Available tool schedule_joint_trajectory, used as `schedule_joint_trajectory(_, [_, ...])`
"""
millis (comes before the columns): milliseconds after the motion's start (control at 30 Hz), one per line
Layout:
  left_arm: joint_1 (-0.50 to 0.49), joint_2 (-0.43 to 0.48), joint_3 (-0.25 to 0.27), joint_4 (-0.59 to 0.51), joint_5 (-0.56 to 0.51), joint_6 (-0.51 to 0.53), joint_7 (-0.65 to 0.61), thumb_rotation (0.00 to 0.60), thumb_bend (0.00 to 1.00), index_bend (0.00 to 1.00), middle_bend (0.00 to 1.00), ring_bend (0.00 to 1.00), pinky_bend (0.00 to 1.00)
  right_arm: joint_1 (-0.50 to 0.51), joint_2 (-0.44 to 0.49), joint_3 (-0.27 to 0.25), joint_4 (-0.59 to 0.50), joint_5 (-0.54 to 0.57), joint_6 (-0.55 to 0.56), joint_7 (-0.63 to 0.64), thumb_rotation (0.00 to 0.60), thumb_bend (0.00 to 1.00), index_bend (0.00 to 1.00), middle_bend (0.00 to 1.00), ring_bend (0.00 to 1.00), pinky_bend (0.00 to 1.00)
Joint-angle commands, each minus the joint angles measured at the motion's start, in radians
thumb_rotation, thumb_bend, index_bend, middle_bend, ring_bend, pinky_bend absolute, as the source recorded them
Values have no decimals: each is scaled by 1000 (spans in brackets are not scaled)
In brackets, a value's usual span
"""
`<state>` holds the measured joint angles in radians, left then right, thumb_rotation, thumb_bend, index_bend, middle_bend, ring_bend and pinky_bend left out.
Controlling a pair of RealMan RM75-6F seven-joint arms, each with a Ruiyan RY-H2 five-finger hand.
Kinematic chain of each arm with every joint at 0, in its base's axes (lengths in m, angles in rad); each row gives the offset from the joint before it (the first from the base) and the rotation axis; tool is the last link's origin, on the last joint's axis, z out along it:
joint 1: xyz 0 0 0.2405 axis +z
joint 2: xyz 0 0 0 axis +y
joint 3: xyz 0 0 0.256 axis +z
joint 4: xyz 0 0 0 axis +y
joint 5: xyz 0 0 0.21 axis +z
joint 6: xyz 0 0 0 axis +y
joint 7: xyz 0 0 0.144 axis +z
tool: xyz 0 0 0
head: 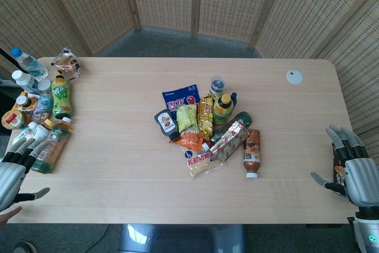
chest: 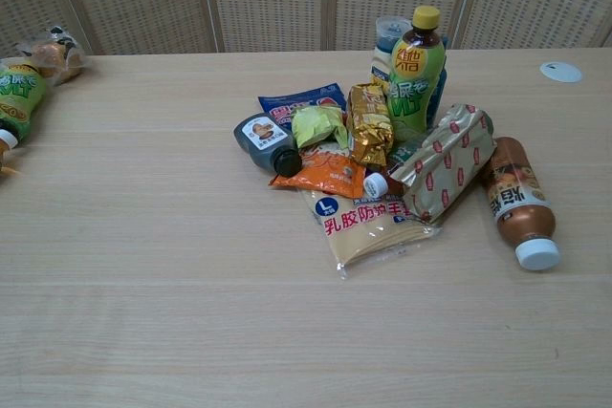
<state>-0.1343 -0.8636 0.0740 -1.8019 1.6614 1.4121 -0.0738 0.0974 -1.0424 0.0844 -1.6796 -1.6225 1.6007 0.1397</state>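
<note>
Nearest the chest camera: flat clear glove pack with blue label, front of the central pile, lying on the desk. Brown bottle on its side just right of it, white cap toward me.

My right hand sits at the desk's right edge, fingers spread, holding nothing. Brown bottle is the closest pile item to it, still well apart, bare desk between. My left hand is at the left edge, fingers spread, nothing in them. Its fingertips are just beside a lying tea bottle from the left cluster; can't tell if they touch.

Pile, outward: red-patterned silver bag leaning over a capped bottle, orange packet, gold packet, yellow-green packet, dark sauce bottle, blue bag, upright green tea bottle at the back. These overlap, so lower items are partly hidden.

Left cluster: green bottle, water bottles, snack bag. White disc far right.

Chest view shows neither hand; left cluster is cut off there.
</note>
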Motion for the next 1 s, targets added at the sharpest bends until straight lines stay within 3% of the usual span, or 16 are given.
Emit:
schedule_joint_trajectory(33, [-2,-4,0,1,-1,-6,5,600,0,0,0,0,0,1,-2,0,0,2,-3,2,600,0,0,0,0,0])
schedule_joint_trajectory(367, [-24,-45,-3,58,37,-21,1,600,0,0,0,0,0,3,-9,-5,-2,-9,-8,-12,600,0,0,0,0,0])
schedule_joint_trajectory(567, [-102,-115,-51,136,87,-50,16,600,0,0,0,0,0,1,1,0,-8,-1,-4,10,600,0,0,0,0,0])
schedule_joint_trajectory(833, [-248,-200,-131,124,66,-200,171,600,0,0,0,0,0,-4,21,9,-16,13,4,59,600,0,0,0,0,0])
schedule_joint_trajectory(1000, [-365,-314,-190,193,8,-331,268,600,0,0,0,0,0,-3,26,10,-14,21,-4,80,600,0,0,0,0,0])
